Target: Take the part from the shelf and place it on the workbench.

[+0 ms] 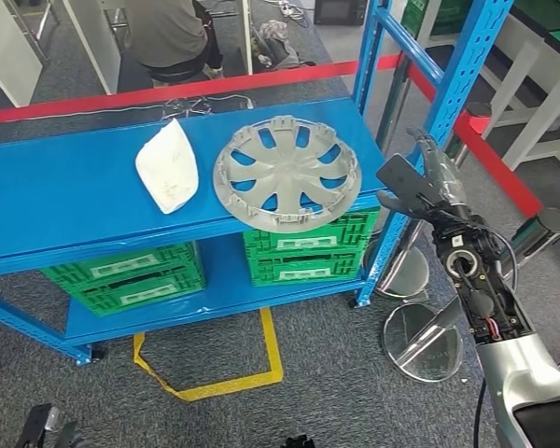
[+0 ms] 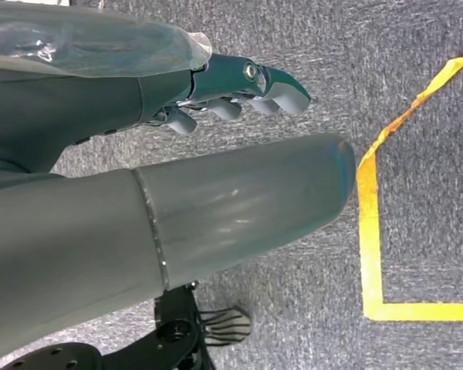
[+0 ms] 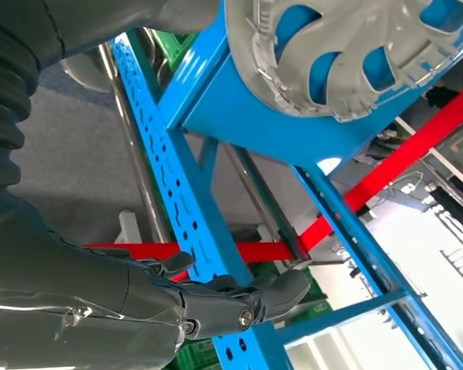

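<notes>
A grey wheel cover (image 1: 287,173) lies flat on the top board of the blue shelf (image 1: 65,196), its rim reaching the board's front edge. Beside it, to the left, lies a white curved part (image 1: 166,165). My right hand (image 1: 419,182) is raised just right of the shelf's front post, level with the top board, a short way from the wheel cover. Its fingers are apart and hold nothing. The right wrist view has its fingers (image 3: 241,302) by the blue post (image 3: 182,208), with the wheel cover (image 3: 346,54) beyond. My left hand (image 2: 241,89) hangs over the carpet, holding nothing.
Green crates (image 1: 126,273) (image 1: 307,245) stand on the lower board. Yellow tape (image 1: 214,383) marks the grey carpet in front of the shelf. Round metal stand bases (image 1: 422,341) sit right of it, red barrier tape (image 1: 158,93) runs behind, and a seated person (image 1: 168,37) is beyond.
</notes>
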Motion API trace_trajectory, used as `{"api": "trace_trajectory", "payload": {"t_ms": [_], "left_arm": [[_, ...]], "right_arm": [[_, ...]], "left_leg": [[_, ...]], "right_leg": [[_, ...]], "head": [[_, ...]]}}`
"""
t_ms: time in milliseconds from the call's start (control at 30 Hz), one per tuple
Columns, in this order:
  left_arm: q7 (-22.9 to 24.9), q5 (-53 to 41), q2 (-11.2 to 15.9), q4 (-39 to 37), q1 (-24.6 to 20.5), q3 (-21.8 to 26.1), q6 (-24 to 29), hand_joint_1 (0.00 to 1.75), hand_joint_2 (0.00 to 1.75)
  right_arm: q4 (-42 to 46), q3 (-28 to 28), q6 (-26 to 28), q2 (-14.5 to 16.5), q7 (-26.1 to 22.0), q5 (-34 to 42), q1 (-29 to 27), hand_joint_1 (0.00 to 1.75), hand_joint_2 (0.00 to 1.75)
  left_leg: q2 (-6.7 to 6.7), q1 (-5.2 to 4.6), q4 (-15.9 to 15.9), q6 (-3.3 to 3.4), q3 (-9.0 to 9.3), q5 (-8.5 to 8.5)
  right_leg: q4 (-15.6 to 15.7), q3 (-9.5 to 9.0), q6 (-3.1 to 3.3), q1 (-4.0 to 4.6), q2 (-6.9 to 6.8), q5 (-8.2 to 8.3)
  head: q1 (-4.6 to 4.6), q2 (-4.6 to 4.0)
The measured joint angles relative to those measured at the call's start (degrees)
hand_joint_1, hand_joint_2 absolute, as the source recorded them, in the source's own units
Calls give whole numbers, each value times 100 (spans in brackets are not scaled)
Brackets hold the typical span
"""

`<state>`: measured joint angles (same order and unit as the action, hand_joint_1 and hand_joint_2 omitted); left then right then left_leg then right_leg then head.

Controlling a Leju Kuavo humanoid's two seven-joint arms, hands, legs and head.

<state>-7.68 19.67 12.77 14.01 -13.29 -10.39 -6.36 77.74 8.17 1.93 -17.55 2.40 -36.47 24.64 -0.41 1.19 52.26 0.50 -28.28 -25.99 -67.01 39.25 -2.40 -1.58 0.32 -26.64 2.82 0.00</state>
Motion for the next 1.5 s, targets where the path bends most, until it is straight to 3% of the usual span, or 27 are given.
{"api": "trace_trajectory", "payload": {"t_ms": [67,100,267,333,400,433,467,533,600,667,767,833,900,933,967,1000,1067,1100,1167,1267,1333,1433,1467,1500], "left_arm": [[2,4,7,0,-6,-9,0,0,0],[4,6,11,0,-11,-11,0,0,0],[8,16,19,0,-24,-14,0,0,0],[8,24,19,0,-40,-14,7,0,0],[8,36,19,0,-29,-15,16,0,0],[8,42,17,0,-16,-15,19,0,0],[8,48,15,0,-5,-16,20,0,0],[8,61,13,0,-2,-16,23,0,0],[8,71,24,0,-13,-16,30,0,0],[8,75,35,0,-21,-16,34,0,0],[8,75,32,0,-20,-16,35,0,0],[8,76,26,0,-16,-16,33,0,0],[8,78,20,0,-8,-16,27,0,0],[8,80,16,0,1,-16,24,0,0],[8,83,14,0,11,-16,21,0,0],[8,86,12,0,19,-16,20,0,0],[7,92,9,0,27,-16,17,0,0],[6,96,9,0,25,-16,17,0,0],[6,106,10,0,26,-16,18,0,0],[5,120,16,0,30,-17,15,0,0],[4,126,27,0,16,-17,10,0,0],[6,127,36,0,13,-28,-8,0,0],[11,125,34,0,13,-38,-16,0,0],[18,121,33,0,9,-51,-23,0,0]], "right_arm": [[-10,2,-5,1,-3,-18,10,0,175],[-17,4,-9,0,-2,-32,11,0,175],[-33,10,-19,-2,-7,-68,14,0,175],[-32,13,-22,-2,-9,-70,32,0,175],[-33,22,-32,-2,-10,-70,32,0,175],[-34,26,-36,-2,-10,-70,27,0,175],[-34,30,-38,-2,-10,-70,25,0,175],[-34,34,-40,-2,-12,-70,35,0,175],[-34,38,-44,-2,-16,-70,47,0,175],[-34,43,-51,-2,-17,-70,50,0,175],[-29,57,-56,-6,-17,-70,50,0,175],[-28,61,-56,-9,-15,-67,60,0,175],[-33,68,-57,-9,-9,-60,52,0,175],[-36,72,-59,-9,-5,-57,35,0,175],[-38,74,-61,-9,-3,-57,21,0,175],[-39,76,-62,-9,-2,-57,15,0,175],[-41,78,-64,-9,-2,-58,27,0,175],[-41,81,-75,-9,-3,-58,42,0,175],[-45,91,-106,-9,-3,-60,71,0,175],[-48,102,-157,-9,-21,-61,108,0,175],[-56,109,-242,-9,-73,-69,177,0,175],[-143,129,-408,-9,-175,-64,330,0,175],[-193,137,-450,-9,-212,-57,374,0,175],[-244,145,-480,-8,-252,-43,414,0,175]], "left_leg": [[-15,25,67,-90,30,-87],[-21,23,97,-135,22,-116],[-6,31,263,-282,-62,-228],[9,30,906,-306,-411,-490],[11,20,1763,-300,-957,-738],[11,14,1991,-285,-1147,-733],[11,6,1986,-258,-1221,-613],[11,-33,1339,-166,-1028,-125],[18,-97,576,-71,-712,213],[30,-143,301,-37,-592,246],[36,-107,202,3,-519,259],[37,-75,134,44,-433,261],[36,-78,129,70,-394,234],[33,-80,130,72,-379,218],[29,-80,132,69,-361,200],[25,-80,134,62,-335,180],[17,-81,140,31,-269,125],[14,-91,153,10,-253,99],[8,-107,166,-42,-268,78],[6,-111,196,-124,-288,41],[8,-101,571,-192,-470,-152],[11,-77,1748,-265,-1165,-552],[11,-72,1933,-273,-1317,-542],[12,-68,1883,-273,-1352,-419]], "right_leg": [[767,-377,-55,-26,6,296],[993,-498,-41,-24,16,333],[1070,-578,182,0,46,225],[1087,-619,246,8,34,202],[1089,-633,286,38,27,178],[1089,-644,302,56,27,166],[1089,-663,314,73,29,152],[1091,-722,323,100,34,117],[1095,-764,302,129,41,78],[1112,-777,259,139,47,52],[1092,-779,169,134,40,-7],[631,-581,117,133,27,-251],[-190,-173,79,124,20,-581],[-488,1,66,118,19,-651],[-577,80,61,113,17,-610],[-433,45,62,109,15,-457],[361,-291,88,105,6,5],[755,-475,109,114,4,156],[1131,-663,174,131,9,225],[1185,-707,265,118,22,202],[1220,-748,326,93,14,199],[1223,-761,374,93,7,173],[1222,-769,377,93,7,162],[1222,-784,376,93,8,148]], "head": [[39,0],[54,0],[-34,0],[-116,0],[-174,0],[-187,0],[-193,0],[-197,0],[-202,0],[-204,0],[-198,0],[-151,0],[-94,0],[-70,0],[-49,0],[-27,0],[20,0],[35,0],[44,0],[16,0],[-37,0],[-139,0],[-156,0],[-169,0]]}}
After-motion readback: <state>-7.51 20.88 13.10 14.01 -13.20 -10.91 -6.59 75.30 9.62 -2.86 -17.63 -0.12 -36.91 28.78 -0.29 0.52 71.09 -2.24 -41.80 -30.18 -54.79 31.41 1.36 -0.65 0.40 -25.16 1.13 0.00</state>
